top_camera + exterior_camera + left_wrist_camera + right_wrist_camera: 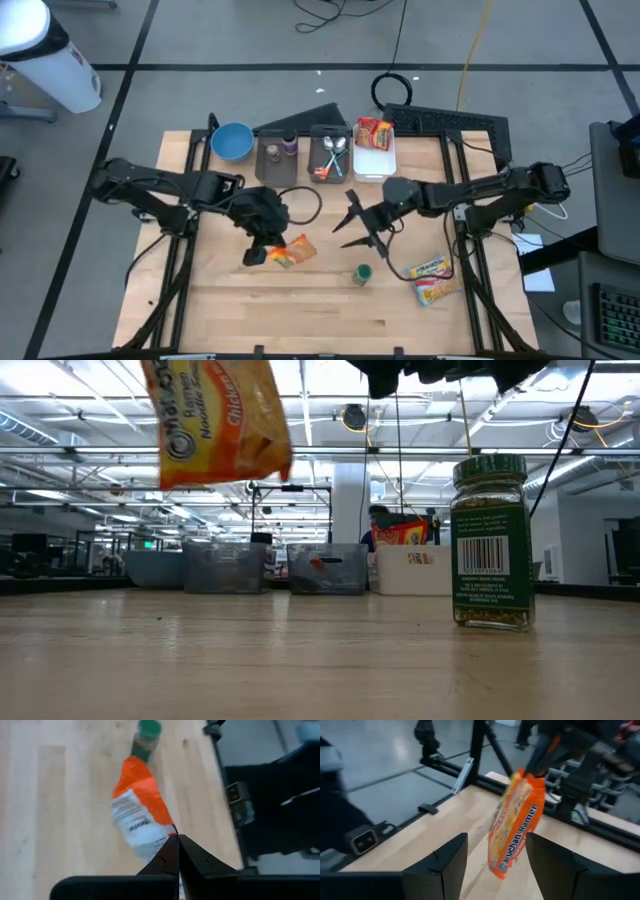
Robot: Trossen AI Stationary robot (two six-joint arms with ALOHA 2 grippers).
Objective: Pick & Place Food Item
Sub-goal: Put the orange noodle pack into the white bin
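A robotics lab or industrial hall: grey taped floor (250, 40), loose cables (395, 85), ceiling strip lights (90, 435).

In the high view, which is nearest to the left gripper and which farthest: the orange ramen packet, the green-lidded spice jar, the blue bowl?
From the left gripper:
1. Orange ramen packet: held in its jaws, lifted off the table.
2. Green-lidded spice jar: on the table, toward the right arm's side.
3. Blue bowl: farthest, at the table's far edge.

Glossy plastic ramen packet (293, 250), pale smooth wooden table (320, 300), glass spice jar (490, 543) with paper label
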